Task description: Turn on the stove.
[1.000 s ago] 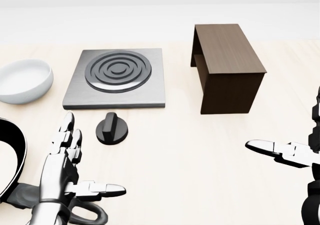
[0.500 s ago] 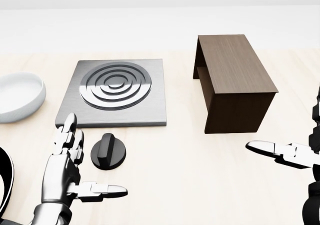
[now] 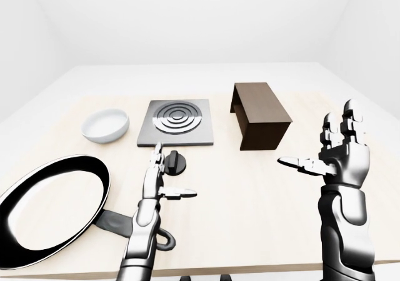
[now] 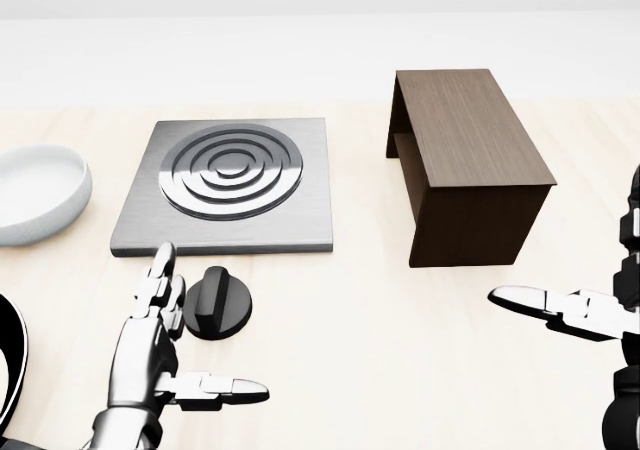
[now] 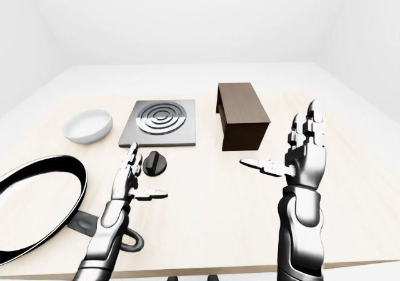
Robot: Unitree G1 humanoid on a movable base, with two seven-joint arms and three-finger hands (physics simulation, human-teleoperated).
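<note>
The stove (image 4: 300,220) is a square grey plate with a dark ringed burner (image 4: 233,167), lying flat on the pale wooden table in the upper left of the head view. Its black round knob (image 4: 219,305) sits on the table just below the plate. My left hand (image 4: 195,342) is open: its straight fingers (image 4: 158,295) stand right beside the knob's left side, and the thumb points right below the knob. Whether they touch it I cannot tell. My right hand (image 5: 284,145) hangs open at the right, palm turned left, holding nothing.
A dark brown wooden box (image 4: 470,160), open at its left side, stands right of the stove. A white bowl (image 4: 35,195) lies left of it. A black frying pan (image 3: 50,209) rests by the table's near edge, its handle under my left forearm.
One second ago the camera shifted and the whole picture slid down a little. Since then my left hand has moved right and slightly down, closer to the knob. The right hand has hardly moved.
</note>
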